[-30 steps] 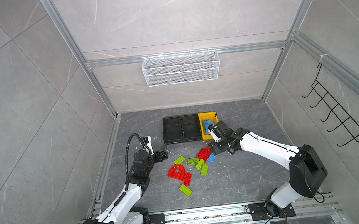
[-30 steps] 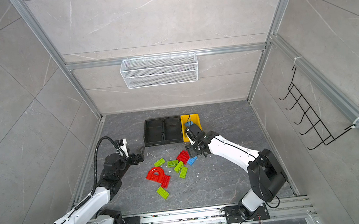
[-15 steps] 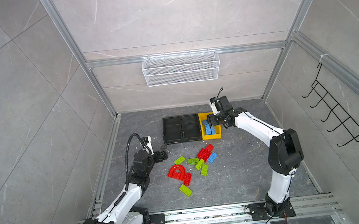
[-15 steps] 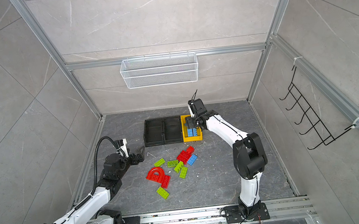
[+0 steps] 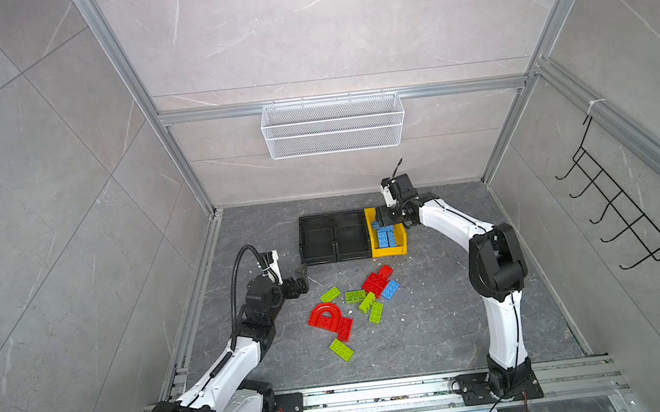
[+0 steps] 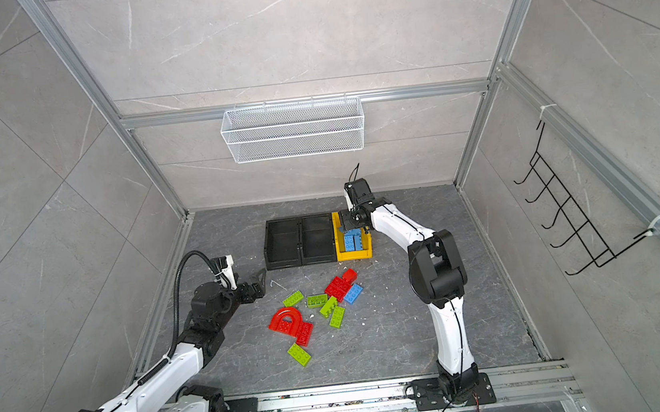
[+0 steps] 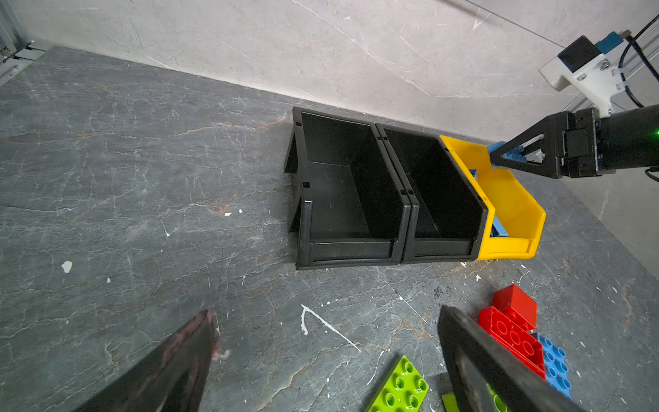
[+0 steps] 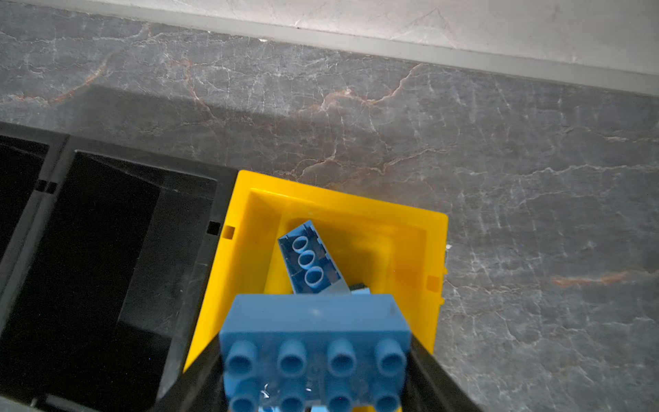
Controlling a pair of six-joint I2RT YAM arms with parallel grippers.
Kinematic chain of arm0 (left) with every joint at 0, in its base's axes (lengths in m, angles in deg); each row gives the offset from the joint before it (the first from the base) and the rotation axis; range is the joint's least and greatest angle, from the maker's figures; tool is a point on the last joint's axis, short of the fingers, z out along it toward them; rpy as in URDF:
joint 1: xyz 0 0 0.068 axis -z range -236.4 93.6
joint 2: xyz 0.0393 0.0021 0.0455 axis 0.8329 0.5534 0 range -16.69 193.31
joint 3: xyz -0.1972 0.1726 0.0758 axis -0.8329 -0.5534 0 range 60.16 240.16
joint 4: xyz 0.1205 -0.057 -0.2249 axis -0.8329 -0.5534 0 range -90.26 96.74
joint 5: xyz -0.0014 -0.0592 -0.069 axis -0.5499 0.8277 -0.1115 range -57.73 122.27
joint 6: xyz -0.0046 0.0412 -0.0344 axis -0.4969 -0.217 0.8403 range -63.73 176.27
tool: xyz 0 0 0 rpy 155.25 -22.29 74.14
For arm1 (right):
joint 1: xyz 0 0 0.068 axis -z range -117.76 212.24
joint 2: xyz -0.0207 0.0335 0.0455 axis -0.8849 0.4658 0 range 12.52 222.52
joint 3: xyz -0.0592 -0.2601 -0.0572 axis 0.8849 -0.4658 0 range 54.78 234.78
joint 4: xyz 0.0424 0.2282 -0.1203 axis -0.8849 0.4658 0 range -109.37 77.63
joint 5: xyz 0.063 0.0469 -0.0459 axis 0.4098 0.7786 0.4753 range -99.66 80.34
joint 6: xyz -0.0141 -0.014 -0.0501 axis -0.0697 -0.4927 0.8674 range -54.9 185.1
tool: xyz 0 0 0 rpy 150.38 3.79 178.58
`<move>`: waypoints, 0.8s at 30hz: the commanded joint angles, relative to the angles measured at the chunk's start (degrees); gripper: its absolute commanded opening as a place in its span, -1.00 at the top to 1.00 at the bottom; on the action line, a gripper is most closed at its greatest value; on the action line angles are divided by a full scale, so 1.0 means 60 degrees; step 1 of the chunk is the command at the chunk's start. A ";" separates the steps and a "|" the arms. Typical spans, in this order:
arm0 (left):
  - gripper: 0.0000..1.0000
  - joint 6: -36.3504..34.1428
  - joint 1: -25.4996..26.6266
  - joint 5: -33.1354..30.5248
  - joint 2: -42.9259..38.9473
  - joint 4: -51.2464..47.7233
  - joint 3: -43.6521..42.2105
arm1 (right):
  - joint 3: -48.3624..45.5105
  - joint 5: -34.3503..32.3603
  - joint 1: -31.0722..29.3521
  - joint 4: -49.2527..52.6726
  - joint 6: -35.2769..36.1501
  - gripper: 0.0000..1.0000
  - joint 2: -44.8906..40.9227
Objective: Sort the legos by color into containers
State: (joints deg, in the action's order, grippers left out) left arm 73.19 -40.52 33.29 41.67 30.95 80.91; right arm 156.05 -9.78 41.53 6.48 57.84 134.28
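Over grey floor, right gripper is now hanging above yellow bin instead of pile, still clamping blue brick, so drop is coming; left gripper is idling, jaws spread.

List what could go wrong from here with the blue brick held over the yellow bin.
The right pincer holds a blue studded plastic brick above the yellow plastic bin; released, it may hit the tilted blue brick inside and tumble out. The loose blue brick lies against red studded bricks; grasping it may drag them.
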 commanded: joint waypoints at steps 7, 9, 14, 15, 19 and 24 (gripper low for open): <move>-0.99 -0.0152 0.0031 -0.0084 -0.0035 0.0302 0.0204 | 0.0604 0.0239 -0.0021 -0.0018 -0.0209 -0.31 0.0565; -0.99 -0.0140 0.0034 -0.0092 -0.0009 0.0302 0.0232 | 0.0625 0.0382 -0.0035 -0.0001 -0.0217 -0.35 0.0582; -0.99 -0.0156 0.0034 -0.0034 0.0018 0.0367 0.0196 | 0.0845 0.0232 -0.0035 0.0329 -0.0195 -0.47 0.0548; -0.99 -0.0157 0.0034 -0.0052 0.0013 0.0360 0.0193 | 0.0846 0.0226 -0.0035 0.0370 -0.0181 -0.47 0.0477; -0.99 -0.0152 0.0034 -0.0021 0.0009 0.0362 0.0202 | 0.0753 0.0309 -0.0050 0.0539 -0.0138 -0.54 0.0084; -0.99 -0.0151 0.0034 -0.0031 -0.0025 0.0338 0.0196 | -0.0088 0.0407 -0.0147 0.0776 -0.0004 -0.56 -0.0999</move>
State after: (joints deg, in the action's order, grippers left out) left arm 73.19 -40.52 33.29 41.76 30.97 80.91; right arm 158.59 -8.14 41.47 9.10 57.25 135.46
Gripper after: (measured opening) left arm 0.996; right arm 0.780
